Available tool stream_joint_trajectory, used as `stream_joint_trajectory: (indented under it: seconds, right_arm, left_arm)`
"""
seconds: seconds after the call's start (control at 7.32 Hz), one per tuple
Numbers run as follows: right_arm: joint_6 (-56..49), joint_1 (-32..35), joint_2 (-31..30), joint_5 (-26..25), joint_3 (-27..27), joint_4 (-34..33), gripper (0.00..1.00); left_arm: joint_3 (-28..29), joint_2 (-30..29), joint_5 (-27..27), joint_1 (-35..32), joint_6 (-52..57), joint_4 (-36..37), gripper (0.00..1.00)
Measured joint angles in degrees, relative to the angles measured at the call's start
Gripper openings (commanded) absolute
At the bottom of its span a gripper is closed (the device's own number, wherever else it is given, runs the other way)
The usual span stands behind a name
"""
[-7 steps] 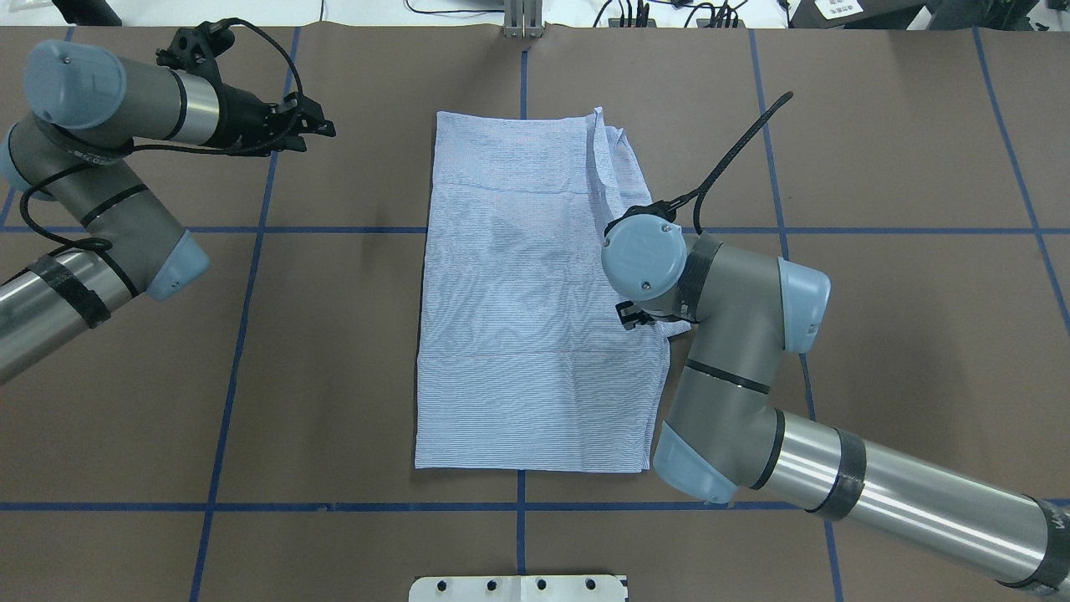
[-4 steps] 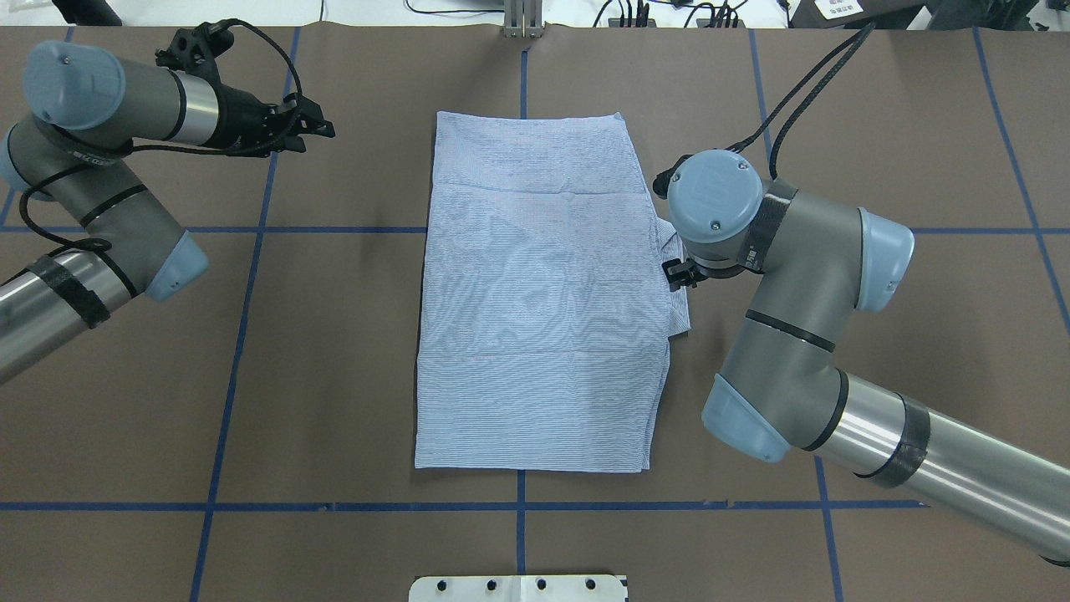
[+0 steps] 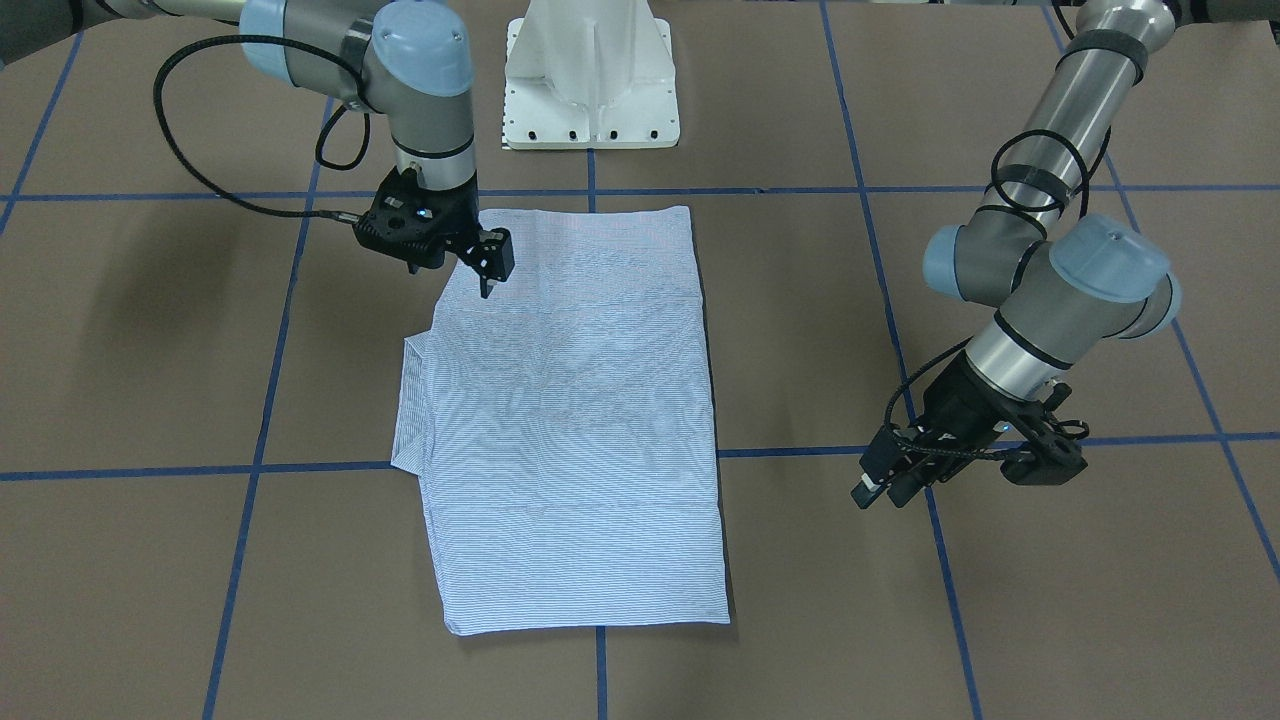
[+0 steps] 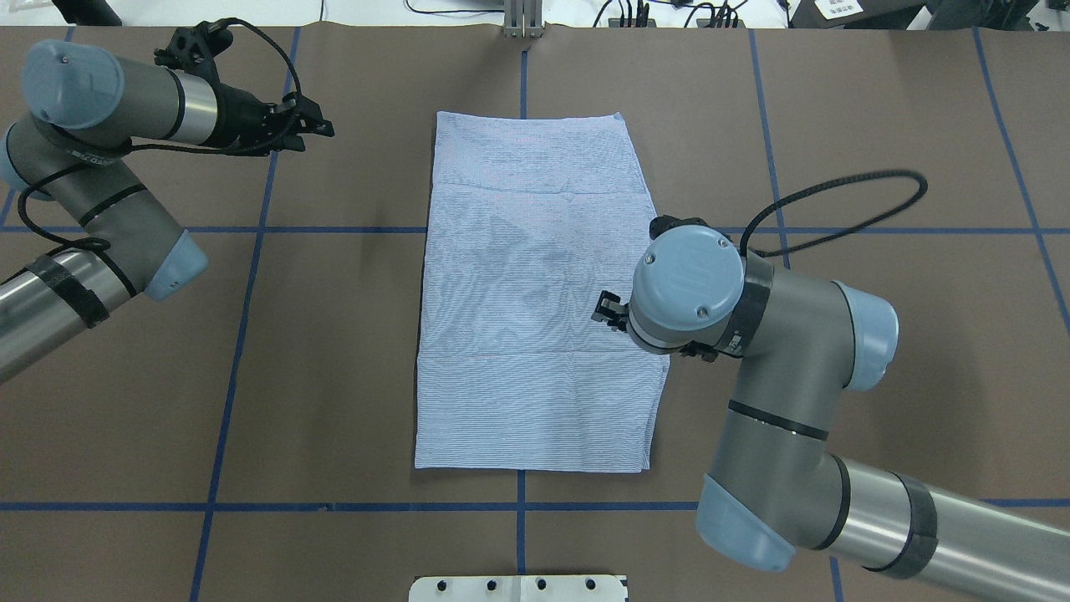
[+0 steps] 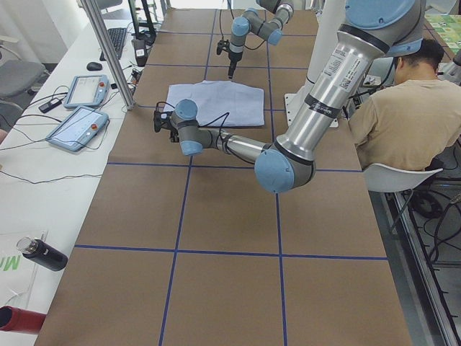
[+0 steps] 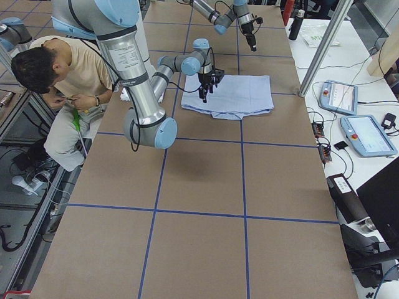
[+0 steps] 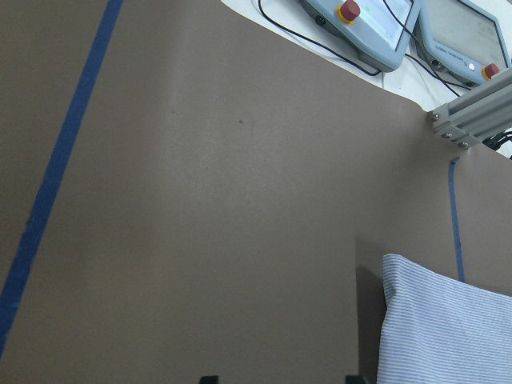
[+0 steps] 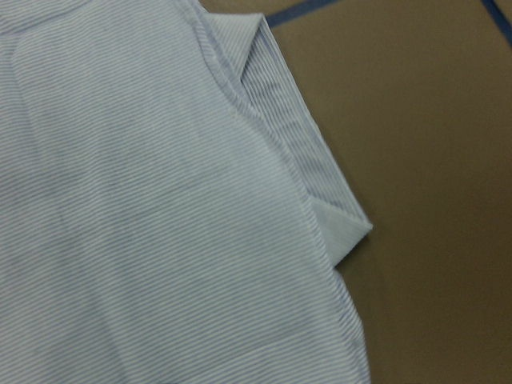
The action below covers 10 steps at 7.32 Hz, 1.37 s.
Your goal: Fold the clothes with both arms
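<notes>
The blue-and-white striped shirt point(image 4: 535, 293) lies folded into a flat rectangle in the middle of the table point(image 4: 878, 125); collar, pocket and buttons are hidden. A small folded flap point(image 3: 410, 400) sticks out on its right-arm side, also seen close up as the flap point(image 8: 320, 184). My right gripper point(image 3: 450, 278) hovers open above the middle of the shirt's right edge, holding nothing; from overhead the wrist point(image 4: 690, 288) covers it. My left gripper point(image 4: 322, 127) stands open over bare table, well off the shirt point(image 3: 570, 420). Its fingertips point(image 7: 208, 378) show apart and empty.
The white pedestal base point(image 3: 590, 80) stands at the robot's edge. Blue tape lines point(image 4: 251, 230) grid the brown table. An aluminium post point(image 4: 522, 21) rises at the far edge, with teach pendants point(image 5: 78, 126) beyond it. A seated operator point(image 5: 403, 122) is beside the robot.
The shirt's bunched right edge has been laid flat. My right arm swung out past that edge, then back toward the robot over the shirt's right edge. The left arm has not moved.
</notes>
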Motion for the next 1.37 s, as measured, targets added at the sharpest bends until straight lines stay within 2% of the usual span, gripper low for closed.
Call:
stream_joint_trajectory:
  seconds: [0.27, 0.55, 0.82, 1.37]
  right_arm:
    - [19.7, -4.0, -2.9, -4.0, 0.4, 9.7, 0.94]
    - [30.1, -7.1, -4.7, -7.5, 0.8, 12.1, 0.94]
    - [34.1, -9.8, -6.6, -9.8, 1.0, 12.4, 0.94]
    - [34.9, -12.1, -7.9, -10.6, 1.0, 12.4, 0.94]
  left_arm:
    - [-0.3, 0.0, 0.0, 0.0, 0.2, 0.0, 0.61]
    - [-1.2, -0.1, 0.2, 0.0, 0.2, 0.3, 0.61]
    - [-2.2, -0.1, 0.3, 0.0, 0.2, 0.7, 0.61]
    - [-2.6, -0.1, 0.4, 0.0, 0.0, 0.9, 0.62]
